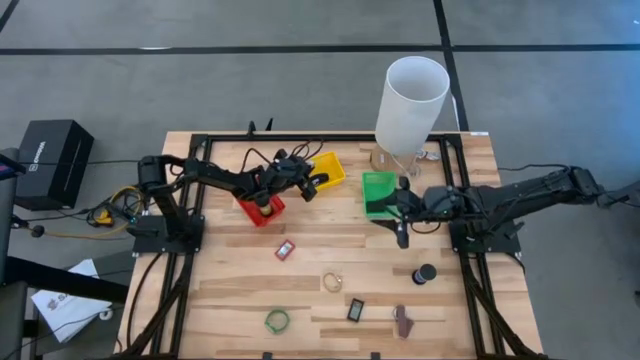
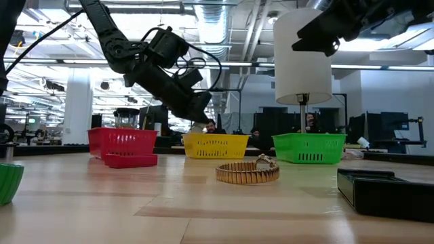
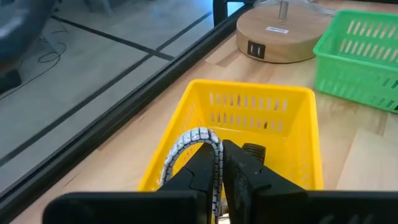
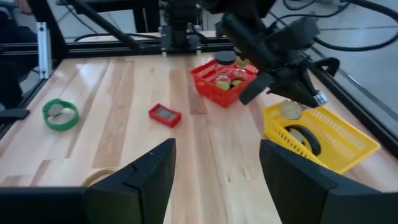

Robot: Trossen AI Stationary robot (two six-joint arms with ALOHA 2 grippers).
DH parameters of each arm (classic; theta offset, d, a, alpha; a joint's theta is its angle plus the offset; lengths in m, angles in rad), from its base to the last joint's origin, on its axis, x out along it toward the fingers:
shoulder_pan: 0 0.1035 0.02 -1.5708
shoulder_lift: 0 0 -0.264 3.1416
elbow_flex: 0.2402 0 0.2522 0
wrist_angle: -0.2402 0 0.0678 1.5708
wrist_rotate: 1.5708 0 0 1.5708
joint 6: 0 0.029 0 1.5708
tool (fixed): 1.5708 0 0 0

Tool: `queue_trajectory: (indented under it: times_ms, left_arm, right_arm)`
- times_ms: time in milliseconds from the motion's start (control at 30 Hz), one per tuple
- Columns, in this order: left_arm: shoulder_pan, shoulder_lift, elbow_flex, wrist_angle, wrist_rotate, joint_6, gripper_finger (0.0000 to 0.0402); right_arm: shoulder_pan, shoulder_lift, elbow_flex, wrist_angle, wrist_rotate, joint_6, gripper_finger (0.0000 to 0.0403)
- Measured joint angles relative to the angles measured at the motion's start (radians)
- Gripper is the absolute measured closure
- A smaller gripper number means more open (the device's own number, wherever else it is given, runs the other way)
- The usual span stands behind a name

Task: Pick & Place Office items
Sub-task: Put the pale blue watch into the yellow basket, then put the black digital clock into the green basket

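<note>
Silvery ring (image 3: 194,149) pinched in my left end effector (image 3: 221,163), fingers closed tight on its band, and I hold it just above the yellow bin (image 3: 297,102). From across the tabletop (image 1: 230,290), my other wrist camera shows that ring hanging over the bin's near rim. A dark ring-shaped item (image 4: 306,138) already lies inside the yellow bin, and the red bin (image 4: 208,87) holds several small pieces, so part of the sorting looks done. The green bin (image 1: 378,192) I cannot see into well enough to say what it holds.

My right end effector (image 4: 217,171) is partly open and empty, hovering beside the green bin near the white cylinder (image 1: 410,100).

Left on the wood, as I count them from above: a red block (image 1: 285,250) near the middle, a gold band (image 1: 332,282), a green ring (image 1: 277,321) toward the front edge, a small dark rectangle (image 1: 356,310), a brown clip (image 1: 402,319) and a black roll (image 1: 425,273) on my right side. Six pieces, then, are not yet placed.

I judge the job roughly half finished. Releasing this ring into the yellow bin should be the step in hand, and the right arm is well placed for the black roll.
</note>
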Motion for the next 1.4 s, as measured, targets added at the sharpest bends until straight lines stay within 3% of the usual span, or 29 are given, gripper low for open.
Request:
queue_trajectory:
  times_ms: [267,400,533,1033,1400]
  left_arm:
    - [0.005,0.012,0.0,-0.023,0.004,0.0,0.0385]
    - [0.026,0.026,0.001,-0.015,0.095,0.0,0.0384]
    - [0.039,0.039,0.0,-0.01,0.104,0.0,0.0381]
    - [0.038,0.038,0.0,0.004,0.104,0.006,0.0258]
    - [0.038,0.038,0.0,0.004,0.105,0.008,0.0245]
  right_arm:
    - [0.028,0.0,0.0,0.0,0.001,0.019,0.0179]
    - [0.026,0.0,0.0,0.001,0.003,0.025,0.0179]
    - [0.026,0.0,0.0,0.001,0.004,0.042,0.0179]
    - [0.026,0.0,0.0,0.0,0.004,0.049,0.0179]
    - [0.023,0.0,0.0,0.0,0.004,0.153,0.0179]
